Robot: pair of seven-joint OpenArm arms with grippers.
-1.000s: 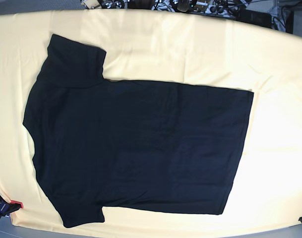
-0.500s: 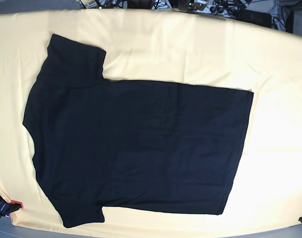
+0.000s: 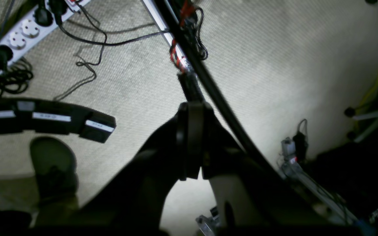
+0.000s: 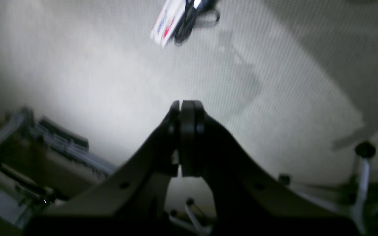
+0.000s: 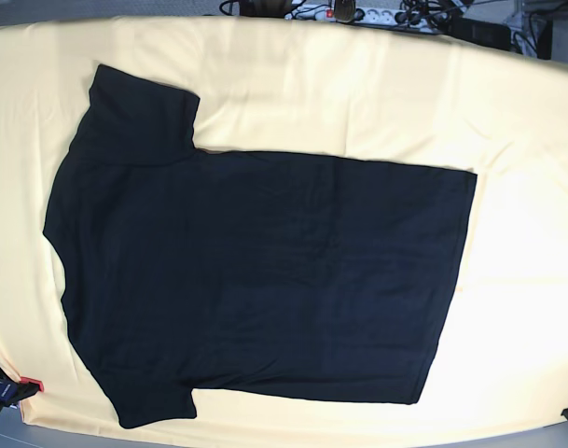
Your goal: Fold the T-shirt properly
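The black T-shirt lies spread flat on the pale yellow tablecloth, plain side up. Its shoulders and both short sleeves point left and its hem points right. Neither gripper shows in the base view. In the left wrist view my left gripper is shut with nothing between its fingers, and it hangs over carpeted floor. My right gripper in the right wrist view is also shut and empty above the floor. The T-shirt appears in neither wrist view.
A dark clamp with a red tip sits at the table's near left edge. A power strip and cables lie on the carpet under my left gripper. A chair base stands near my right gripper.
The T-shirt has not moved. Only the clutter seen beyond the table's far edge looks slightly different.
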